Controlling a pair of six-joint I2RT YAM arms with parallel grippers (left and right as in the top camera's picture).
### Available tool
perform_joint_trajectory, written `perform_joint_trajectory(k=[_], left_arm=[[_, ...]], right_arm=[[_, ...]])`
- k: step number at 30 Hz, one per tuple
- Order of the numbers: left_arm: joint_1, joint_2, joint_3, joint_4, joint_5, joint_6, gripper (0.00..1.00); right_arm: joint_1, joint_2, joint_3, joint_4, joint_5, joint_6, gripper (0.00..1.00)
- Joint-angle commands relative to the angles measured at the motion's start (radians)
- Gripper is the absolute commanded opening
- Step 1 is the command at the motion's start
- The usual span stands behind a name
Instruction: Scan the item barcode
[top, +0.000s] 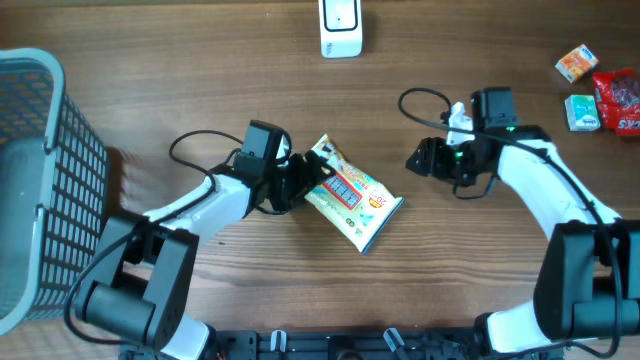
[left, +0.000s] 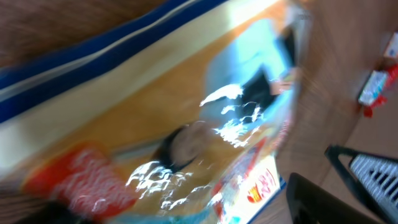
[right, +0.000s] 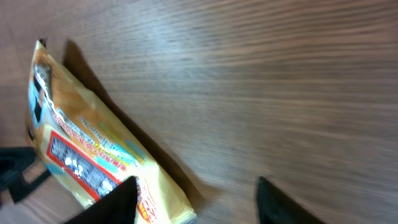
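Wooden table (top: 200, 60), basket (top: 40, 180) aside; right pincer (right: 196, 190) gapes empty (left pincer (top: 300, 185) at packet (top: 355, 195), hold unclear).

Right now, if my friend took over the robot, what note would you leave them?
Left gripper: at one end of the snack packet; its close view is too blurred to tell whether it grips.
Right gripper: open, empty, beside the packet.
Packet: mid-table, between the arms.
White device, probably the scanner: far edge, apart from the packet.
Done: packet reached.
Left to do: carry it to the device and scan it.
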Motion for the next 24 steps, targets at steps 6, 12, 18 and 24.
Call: perform_joint_trajectory(k=[6, 12, 18, 24], left_arm=[[-0.004, 0.110, -0.021, 0.003, -0.088, -0.079, 0.25], [-0.003, 0.080, -0.021, -0.039, -0.028, -0.079, 0.04], [0.008, -0.218, 0.061, -0.359, -0.329, 0.036, 0.04], [-0.027, -0.462, 0.248, -0.753, -0.818, 0.080, 0.04]], right_arm=[[0.164, 0.132, -0.081, 0.109, -0.035, 0.115, 0.34], [0.186, 0.133, -0.081, 0.089, -0.035, 0.127, 0.33], [0.186, 0.133, -0.081, 0.085, 0.005, 0.104, 0.37], [0.186, 0.133, -0.081, 0.100, 0.010, 0.105, 0.37]])
